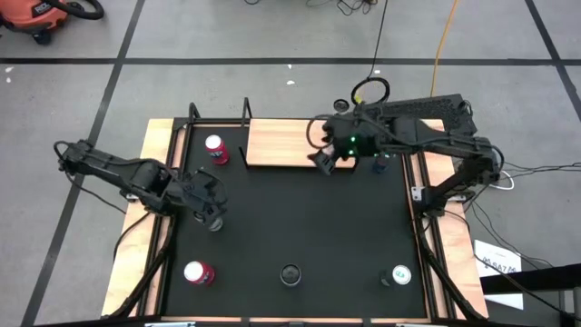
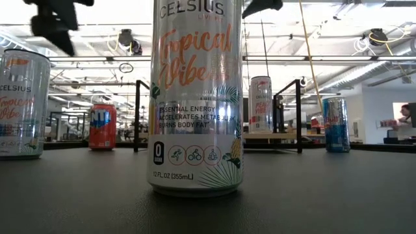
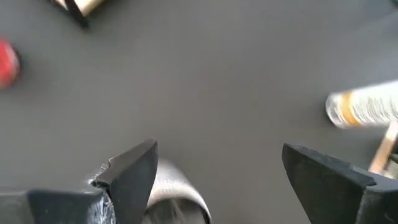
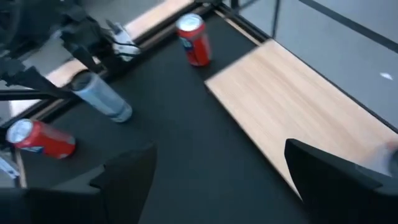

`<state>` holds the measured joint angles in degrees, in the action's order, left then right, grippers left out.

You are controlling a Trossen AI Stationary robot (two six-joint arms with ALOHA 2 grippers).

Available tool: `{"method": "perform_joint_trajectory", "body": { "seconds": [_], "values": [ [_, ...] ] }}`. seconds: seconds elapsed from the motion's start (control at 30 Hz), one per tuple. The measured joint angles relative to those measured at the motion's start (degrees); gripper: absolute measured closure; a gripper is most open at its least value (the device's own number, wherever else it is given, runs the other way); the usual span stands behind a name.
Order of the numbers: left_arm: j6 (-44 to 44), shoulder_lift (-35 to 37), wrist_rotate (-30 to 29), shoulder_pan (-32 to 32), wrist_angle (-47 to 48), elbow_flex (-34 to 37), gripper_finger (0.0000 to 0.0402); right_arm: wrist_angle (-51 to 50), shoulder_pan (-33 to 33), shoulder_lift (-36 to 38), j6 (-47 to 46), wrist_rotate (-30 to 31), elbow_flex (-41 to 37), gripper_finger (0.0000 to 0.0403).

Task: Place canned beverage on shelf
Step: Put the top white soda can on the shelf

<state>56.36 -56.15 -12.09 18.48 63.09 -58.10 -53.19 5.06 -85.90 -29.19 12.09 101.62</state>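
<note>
My left gripper [image 1: 211,216] hangs fingers apart over a silver can [image 1: 215,223] near the table's [image 1: 300,218] left edge; my right gripper [image 1: 329,161], fingers apart, hovers at the shelf's [image 1: 281,143] front edge.

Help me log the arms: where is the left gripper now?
In the high view the left gripper is over the black tabletop's left part, fingers open above a silver can, between the red can by the shelf and another red can.
</note>
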Motion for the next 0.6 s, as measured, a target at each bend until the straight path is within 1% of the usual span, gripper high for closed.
{"method": "perform_joint_trajectory", "body": {
  "seconds": [0.07,0.13,0.2,0.33,0.6],
  "values": [
    [2.34,-0.32,2.09,0.38,4.2,-2.21,0.0059,1.12,-0.87,-0.4,-0.04,0.1,-0.01,0.0063],
    [3.41,-0.65,1.92,0.8,9.61,-3.72,0.0059,2.1,-1.41,-1.06,0.34,0.13,0.0,0.0063],
    [4.75,-0.73,1.72,0.83,12.31,-4.27,0.0059,2.08,-1.47,-1.61,0.8,0.12,-0.02,0.0063],
    [6.52,-1.06,2.81,1.04,12.0,-3.86,0.0059,1.76,-1.48,-2.11,1.01,-0.01,-0.02,0.0063],
    [8.82,-4.16,4.78,3.67,11.98,-1.06,0.0059,1.38,-3.26,-2.04,0.97,-0.09,-0.02,0.0063]
  ]
}}
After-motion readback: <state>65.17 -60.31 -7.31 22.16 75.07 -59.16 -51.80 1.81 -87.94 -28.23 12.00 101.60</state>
